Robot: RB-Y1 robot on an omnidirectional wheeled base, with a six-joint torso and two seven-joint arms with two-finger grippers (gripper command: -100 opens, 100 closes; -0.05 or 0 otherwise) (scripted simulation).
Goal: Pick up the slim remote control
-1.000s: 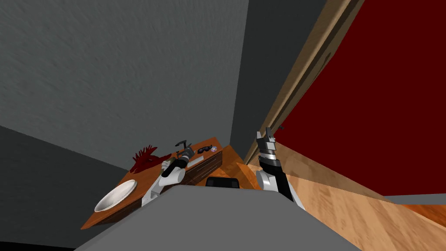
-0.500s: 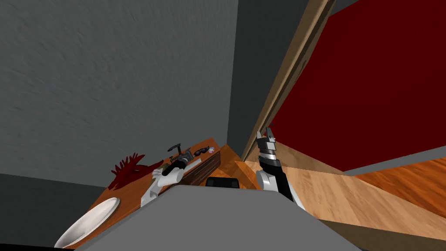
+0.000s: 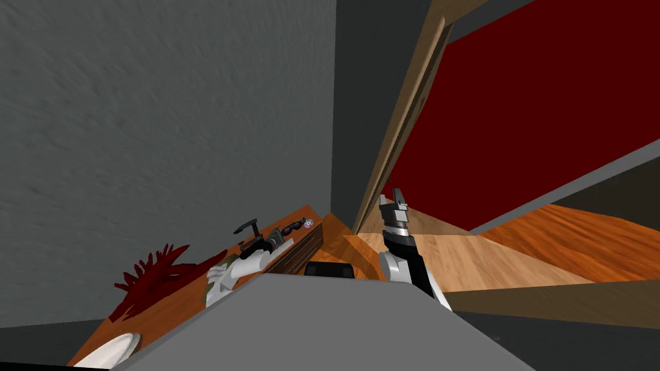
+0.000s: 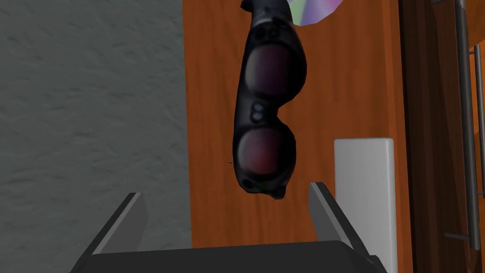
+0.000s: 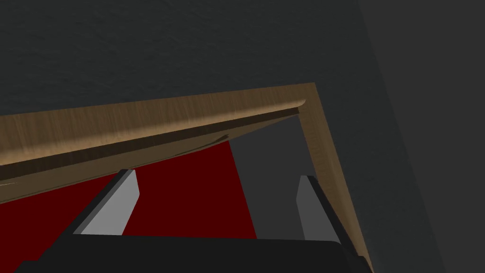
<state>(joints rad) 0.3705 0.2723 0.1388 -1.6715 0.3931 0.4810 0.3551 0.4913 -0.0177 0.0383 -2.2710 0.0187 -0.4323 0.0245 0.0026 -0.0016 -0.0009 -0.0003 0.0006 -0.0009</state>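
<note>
While the left arm reaches over the wooden cabinet top (image 3: 174, 303), the head view has the right gripper (image 3: 394, 193) raised beside a door frame.

Left wrist: left gripper (image 4: 226, 192) spread wide, holding nothing. Dark goggles (image 4: 265, 118) lie ahead between its fingers. Slim white remote (image 4: 363, 189) lies flat on the top, just outside one finger.

Right wrist: fingers wide apart, empty.

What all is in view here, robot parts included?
dresser: one, orange-brown wood, against the grey wall.
goggles: one, dark, on the dresser.
remote: one, light grey, beside the goggles.
disc: one, iridescent, past the goggles.
spiky plant: one, dark red, on the dresser.
bowl: one, white, dresser's left end.
door frame: one, brown wood, to the right.
left gripper: one, grey, open, over the dresser near the goggles.
right gripper: one, grey, open, raised by the door frame.
</note>
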